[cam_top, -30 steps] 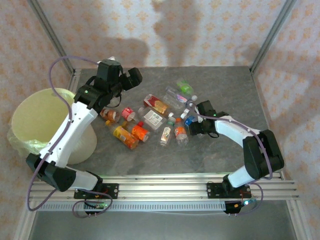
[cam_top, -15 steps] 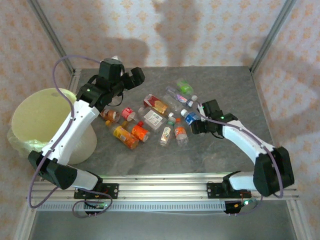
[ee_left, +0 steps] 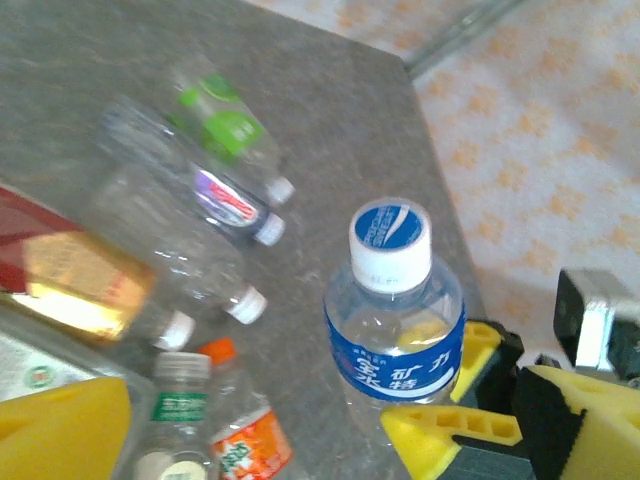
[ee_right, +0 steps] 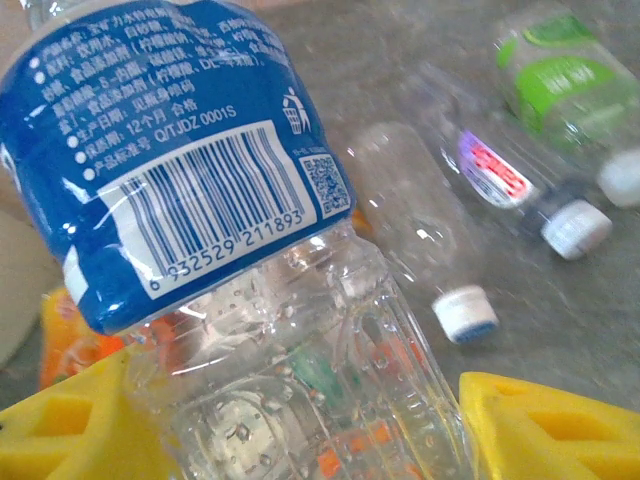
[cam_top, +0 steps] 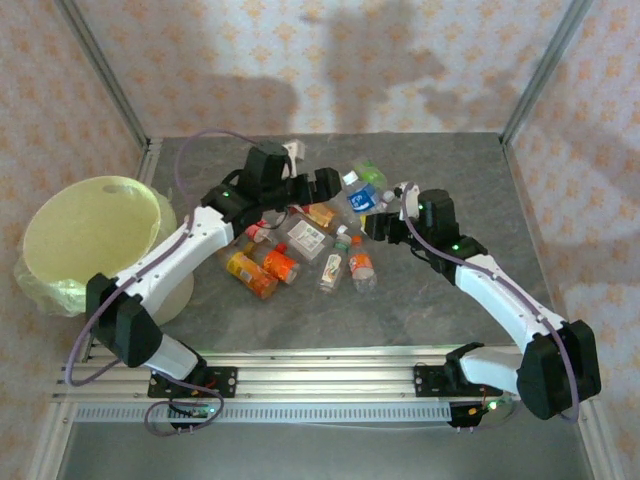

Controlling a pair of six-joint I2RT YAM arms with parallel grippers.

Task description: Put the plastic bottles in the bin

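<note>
Your right claw (ee_right: 300,430) is clamped on the blue-labelled water bottle (ee_right: 170,150), gripping it near its base and holding it upright. Your left claw (cam_top: 328,186) gapes wide above the other bottles (cam_top: 262,272). The bin (cam_top: 160,215) stands at far left.

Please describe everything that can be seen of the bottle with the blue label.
The blue-labelled bottle is small, of clear plastic, with a white cap printed blue and a blue label band bearing white characters and a barcode. It seems empty. It stands roughly upright, cap up, raised off the grey table. The right gripper clamps its lower body between yellow fingers; nothing else touches it.
</note>
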